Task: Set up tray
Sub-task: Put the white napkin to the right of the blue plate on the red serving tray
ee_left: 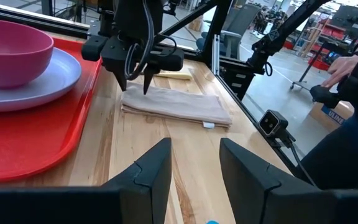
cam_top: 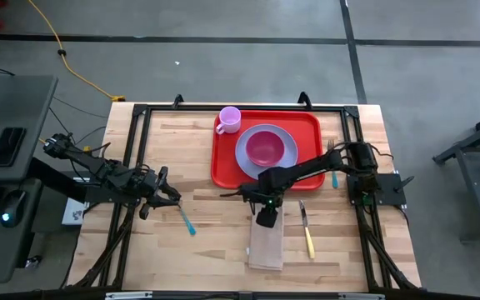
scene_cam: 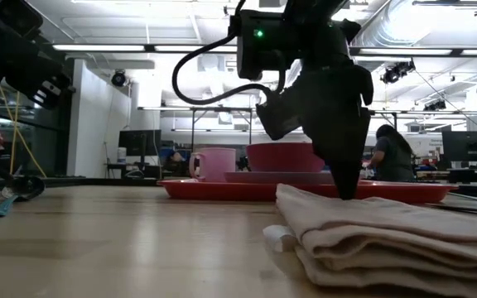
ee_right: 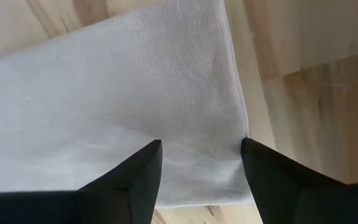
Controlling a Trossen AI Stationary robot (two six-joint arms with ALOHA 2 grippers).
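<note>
The right gripper points down onto the folded tan cloth napkin, its two dark fingers parted a moderate way with the cloth showing between them; one fingertip sits at the napkin's edge and the other on its surface. Both wrist views show that gap. In the low view the same gripper reads as one dark wedge whose tip presses the top of the napkin, so the opening cannot be judged there. The high view places this gripper at the napkin's end nearest the tray.

The left gripper has its fingers spread well apart with nothing between them, and looks across the wooden table toward the napkin and the right arm. From above, the left gripper hovers over the table's left side, near a small blue-handled utensil.

The large bright red rectangular plastic tray lies at the table's far middle, just beyond the napkin. It carries a grey-blue round plate with a pink bowl, and a pink mug at its far left corner. A yellow-handled knife lies just right of the napkin; the low view hides it.
</note>
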